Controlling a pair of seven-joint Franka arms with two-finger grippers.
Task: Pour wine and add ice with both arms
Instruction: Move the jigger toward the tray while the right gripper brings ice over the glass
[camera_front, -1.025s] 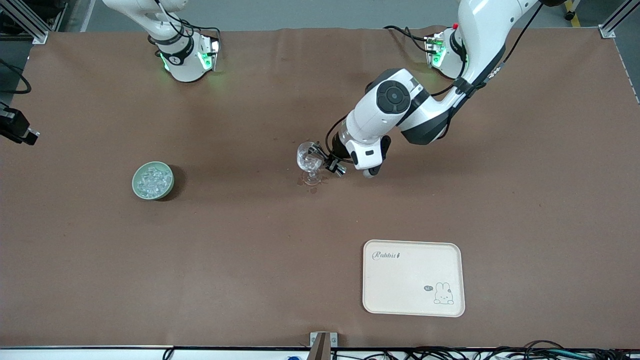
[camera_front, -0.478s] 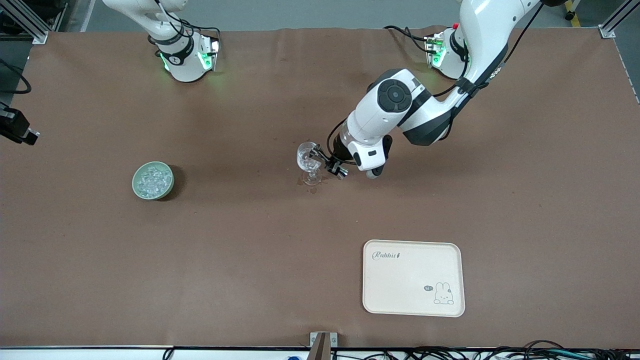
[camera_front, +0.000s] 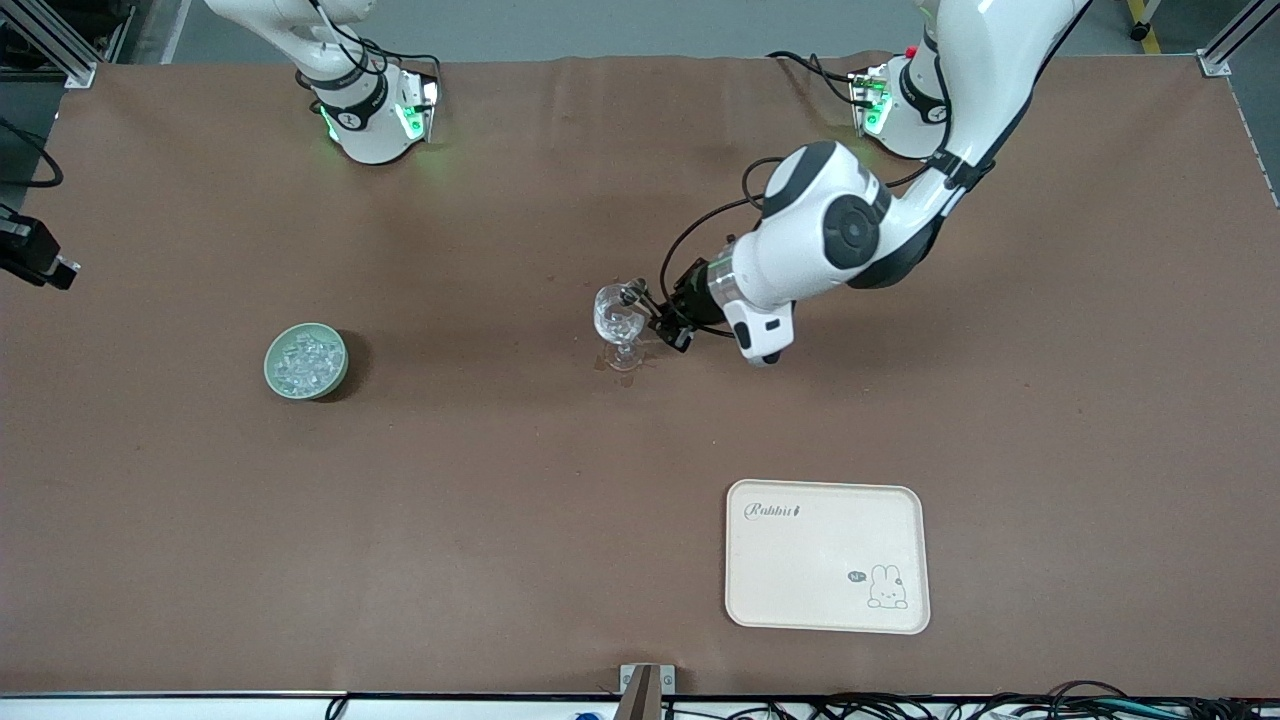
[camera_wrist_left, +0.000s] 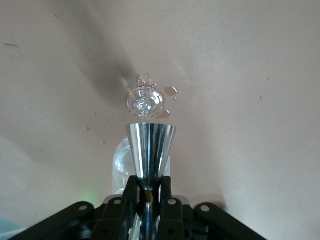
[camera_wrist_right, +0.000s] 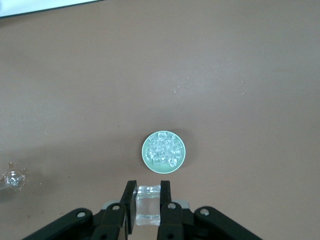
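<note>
The left gripper (camera_front: 660, 322) pinches the waist of a shiny jigger (camera_wrist_left: 149, 146), tipped over the stemmed glass (camera_front: 620, 322) at the middle of the table (camera_front: 500, 480); no wine shows, only wet spots (camera_wrist_left: 170, 91) by the glass foot. The right gripper (camera_wrist_right: 146, 194), out at the front view's nine o'clock edge, pinches an ice cube (camera_wrist_right: 148, 205) high over the green bowl (camera_front: 270, 372) of ice (camera_front: 305, 360), which sits toward the right arm's end. A cream tray (camera_front: 800, 580) lies at five o'clock from the glass, nearer the camera.
</note>
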